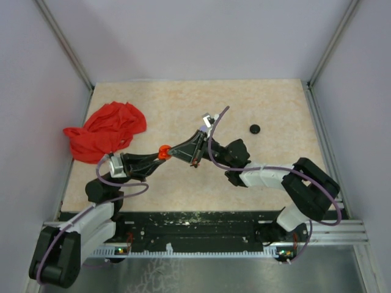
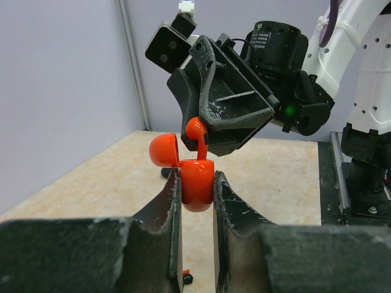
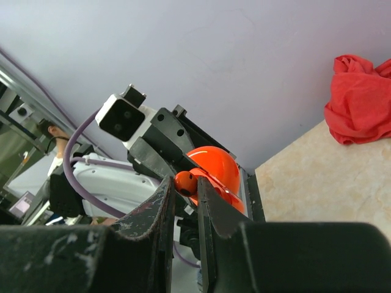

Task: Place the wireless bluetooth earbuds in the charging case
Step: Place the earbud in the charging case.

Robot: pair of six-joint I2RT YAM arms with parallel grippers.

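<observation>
My left gripper (image 2: 197, 178) is shut on the orange charging case (image 2: 197, 183) and holds it above the table with its lid (image 2: 164, 150) open to the left. My right gripper (image 3: 186, 188) is shut on an orange earbud (image 3: 186, 182). In the left wrist view this earbud (image 2: 198, 135) hangs stem-down with its stem reaching into the top of the case. In the top view both grippers meet at the case (image 1: 164, 152) near the table's middle. A tiny orange-and-black bit (image 2: 186, 278) lies on the table below the left gripper.
A crumpled red cloth (image 1: 107, 131) lies at the left of the table and shows in the right wrist view (image 3: 360, 97). A round black disc (image 1: 255, 129) lies right of centre. Grey walls stand close on three sides.
</observation>
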